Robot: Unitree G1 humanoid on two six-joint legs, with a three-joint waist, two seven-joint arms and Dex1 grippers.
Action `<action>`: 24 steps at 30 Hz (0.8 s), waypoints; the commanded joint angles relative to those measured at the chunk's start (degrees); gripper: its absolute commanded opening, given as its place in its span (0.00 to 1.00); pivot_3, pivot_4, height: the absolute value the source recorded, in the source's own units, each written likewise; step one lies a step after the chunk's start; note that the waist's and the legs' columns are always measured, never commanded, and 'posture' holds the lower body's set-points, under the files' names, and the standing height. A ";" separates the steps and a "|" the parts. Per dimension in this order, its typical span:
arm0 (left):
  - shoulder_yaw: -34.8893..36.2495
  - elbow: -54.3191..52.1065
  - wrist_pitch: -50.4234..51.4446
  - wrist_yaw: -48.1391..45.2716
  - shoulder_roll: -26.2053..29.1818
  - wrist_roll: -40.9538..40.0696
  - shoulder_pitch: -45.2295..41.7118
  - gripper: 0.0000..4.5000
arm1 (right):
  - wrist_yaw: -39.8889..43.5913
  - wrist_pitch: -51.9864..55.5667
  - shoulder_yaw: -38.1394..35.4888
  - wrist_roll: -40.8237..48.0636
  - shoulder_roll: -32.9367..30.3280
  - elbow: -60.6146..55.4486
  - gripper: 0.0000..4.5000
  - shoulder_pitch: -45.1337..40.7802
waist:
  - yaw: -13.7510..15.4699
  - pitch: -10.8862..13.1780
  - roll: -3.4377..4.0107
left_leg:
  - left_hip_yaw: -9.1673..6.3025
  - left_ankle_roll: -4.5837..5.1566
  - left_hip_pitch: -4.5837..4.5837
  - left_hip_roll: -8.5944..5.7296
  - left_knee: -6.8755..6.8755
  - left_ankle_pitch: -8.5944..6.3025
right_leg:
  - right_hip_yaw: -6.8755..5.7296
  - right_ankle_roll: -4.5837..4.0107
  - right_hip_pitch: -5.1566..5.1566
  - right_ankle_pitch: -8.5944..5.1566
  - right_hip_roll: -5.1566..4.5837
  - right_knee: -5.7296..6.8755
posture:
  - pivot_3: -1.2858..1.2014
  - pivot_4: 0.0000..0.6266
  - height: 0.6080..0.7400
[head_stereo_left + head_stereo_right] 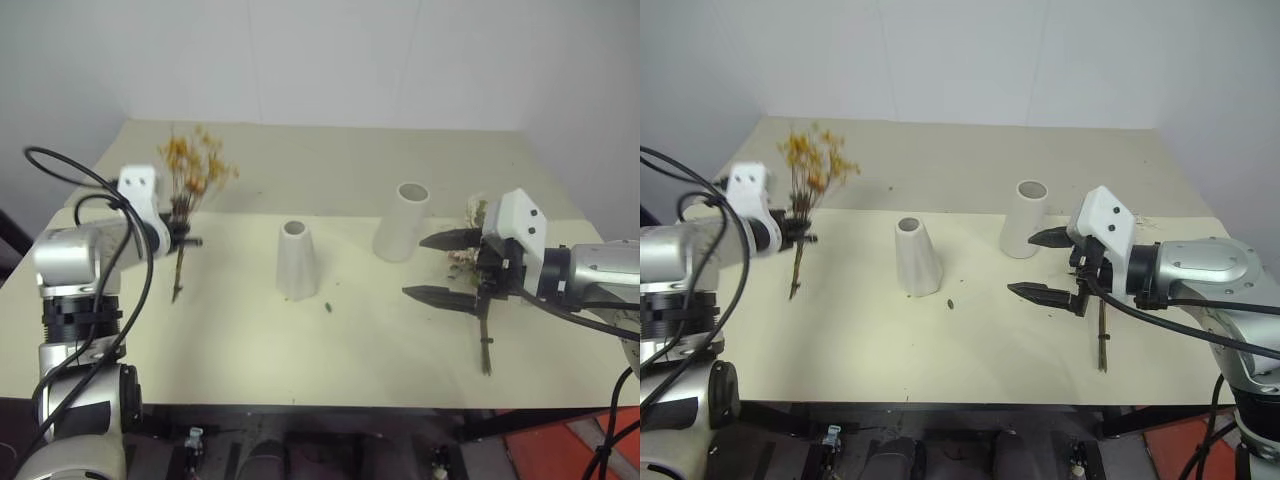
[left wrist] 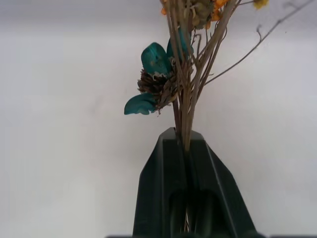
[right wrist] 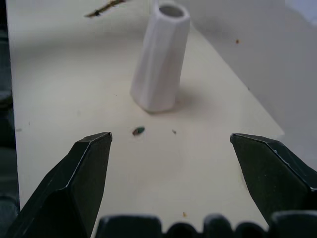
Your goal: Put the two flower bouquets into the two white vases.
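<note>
The left tool (image 1: 188,240) pinches the spray of tiny yellow-orange dried flowers (image 1: 192,165) by its stems above the bench's (image 1: 350,340) left edge. It should keep them upright over the short white cone vase (image 1: 296,260). The right tool (image 1: 440,268) hangs spread near the rose bouquet (image 1: 478,262).

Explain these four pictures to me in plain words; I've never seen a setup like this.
This is a humanoid robot with two arms, each ending in a two-fingered black gripper. The two wide pictures come from cameras in its head, looking down at a cream table. The other two come from cameras on its wrists, looking along the fingers. The left gripper is shut on the stems of a yellow-orange dried bouquet, lifted off the table. The right gripper is open and holds nothing. On the table stand a short cone vase and a taller cylinder vase. A second bouquet lies under the right arm.
</note>
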 commanded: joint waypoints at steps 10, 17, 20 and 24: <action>2.77 -4.98 -16.39 -17.68 0.21 -10.85 -11.64 0.01 | -3.34 -1.10 -2.71 1.27 0.75 -2.39 1.00 1.50 | -0.13 0.00 0.01 | 0.04 0.00 0.12 0.00 -0.01 0.01 | 0.02 0.09 0.09 -0.05 0.05 -0.01 | 0.52 0.24 1.00; 4.52 5.99 -31.60 -35.32 -5.99 -16.95 -10.11 0.01 | -6.69 -0.96 -4.26 1.40 1.86 -4.93 1.00 4.51 | -0.12 0.00 0.01 | 0.05 0.01 0.12 0.00 0.02 0.02 | 0.03 0.01 0.10 0.00 0.05 0.01 | 0.52 0.24 1.00; 5.80 11.26 -37.29 -41.20 -8.51 -19.22 -10.69 0.01 | -7.89 -0.69 -5.43 1.85 1.98 -6.20 1.00 5.96 | -0.22 0.00 0.01 | 0.07 0.01 0.11 0.01 0.02 0.02 | 0.04 0.01 0.09 0.00 0.06 0.00 | 0.52 0.24 1.00; 4.81 18.54 -38.70 -45.58 -10.11 -20.12 -13.65 0.01 | -8.95 -0.59 -7.85 2.04 1.61 -7.84 1.00 9.14 | -0.11 -0.01 0.00 | 0.05 0.01 0.08 0.00 0.04 0.02 | 0.03 0.02 0.10 0.00 0.06 -0.01 | 0.52 0.24 1.00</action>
